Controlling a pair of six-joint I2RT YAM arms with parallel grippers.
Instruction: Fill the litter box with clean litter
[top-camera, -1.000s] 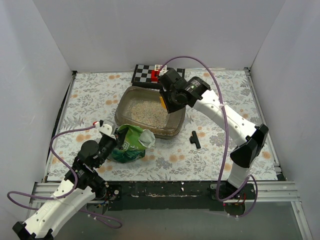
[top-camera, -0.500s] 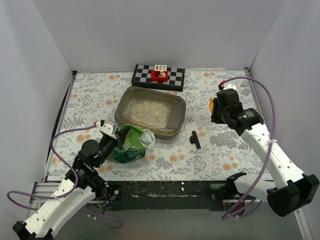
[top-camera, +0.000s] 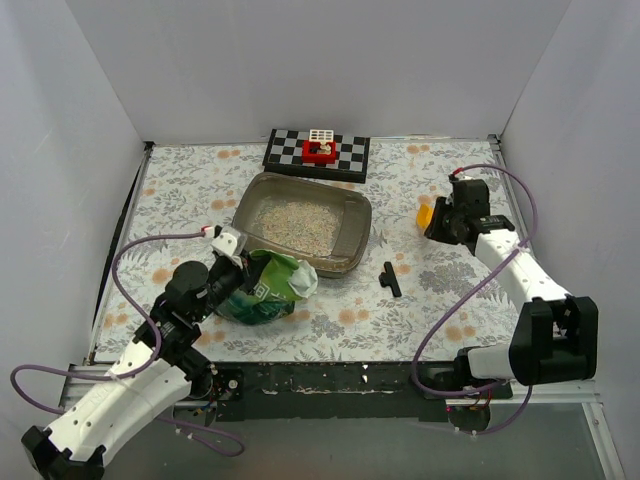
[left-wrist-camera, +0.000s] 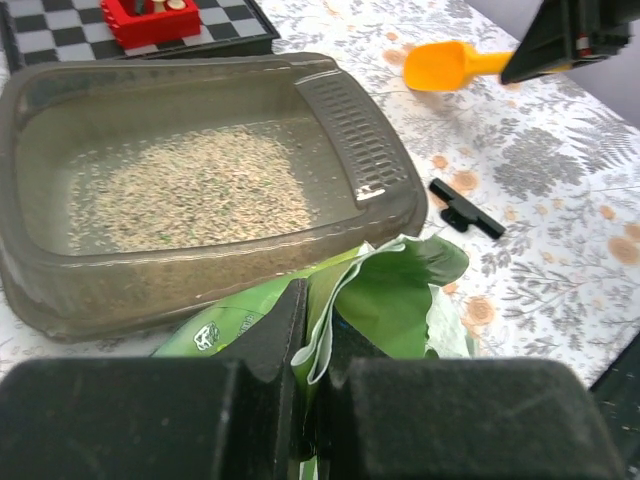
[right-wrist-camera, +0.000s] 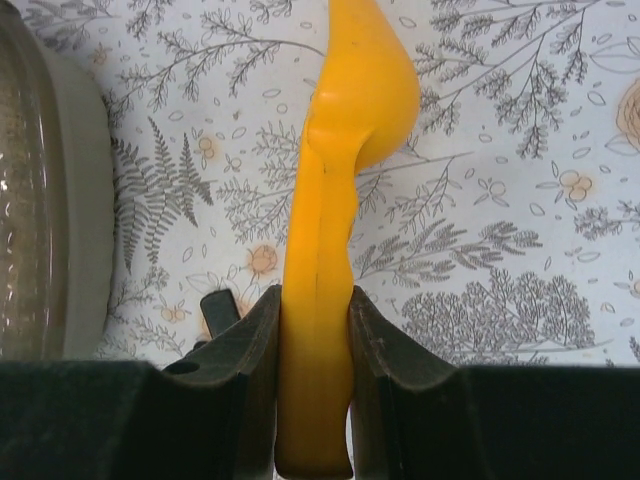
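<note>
The grey-brown litter box (top-camera: 355, 232) sits mid-table with a thin layer of pale clean litter (top-camera: 295, 226) on its floor; it also shows in the left wrist view (left-wrist-camera: 390, 180), with the litter (left-wrist-camera: 190, 190). My left gripper (top-camera: 233, 268) is shut on the rim of the crinkly green bag (top-camera: 272, 290), right against the box's near wall; the bag's edge is pinched between my fingers (left-wrist-camera: 318, 330). My right gripper (top-camera: 440, 222) is shut on the handle of the yellow-orange scoop (right-wrist-camera: 330, 250), low over the table right of the box, seen from above (top-camera: 425, 215).
A black-and-white checkered board (top-camera: 350, 152) with a small red block (top-camera: 321, 150) lies behind the box. A small black clip (top-camera: 391, 279) lies on the floral cloth right of the box's near corner. White walls close in three sides.
My right gripper has carried the scoop from over the litter box out to the right side and lowered it toward the table. My left gripper has shifted the green bag slightly right, nearer the box.
</note>
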